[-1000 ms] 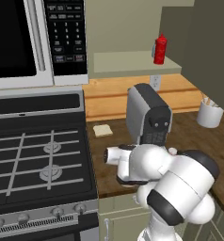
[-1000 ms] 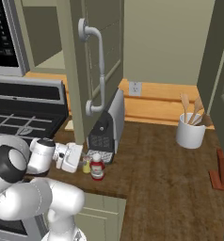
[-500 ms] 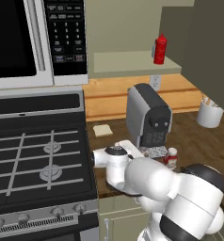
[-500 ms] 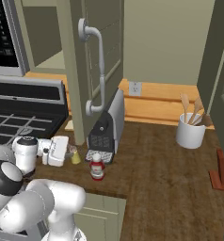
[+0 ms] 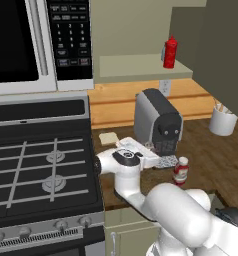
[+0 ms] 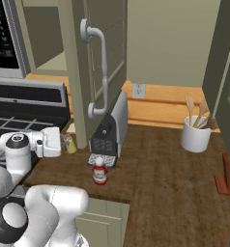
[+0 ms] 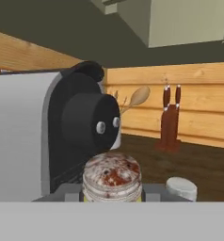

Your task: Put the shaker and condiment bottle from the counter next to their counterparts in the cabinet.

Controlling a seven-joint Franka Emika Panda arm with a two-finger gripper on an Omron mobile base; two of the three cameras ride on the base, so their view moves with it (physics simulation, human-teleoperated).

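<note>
The shaker [image 7: 112, 175], a small yellow cylinder with a speckled silvery top, fills the low centre of the hand view. Seen from the right base, the shaker [image 6: 71, 144] hangs just above the counter, left of the coffee machine, with my gripper [image 6: 66, 143] shut on it. The condiment bottle [image 6: 99, 170], white-capped with red contents, stands upright on the counter in front of the machine; its cap [image 7: 181, 188] shows to the right of the shaker. A tall red squeeze bottle [image 5: 169, 52] stands on the cabinet shelf [image 5: 141, 67] above.
The black and grey coffee machine [image 5: 158, 120] stands close beside the hand. The cabinet door [image 6: 100, 72] hangs open above it. A white utensil holder [image 6: 194, 135] and a red knife block [image 6: 228, 173] stand to the right, the stove [image 5: 41, 165] to the left.
My hand has swung left and slightly up, away from the condiment bottle, carrying the shaker with it. The bottle has stayed in place.
</note>
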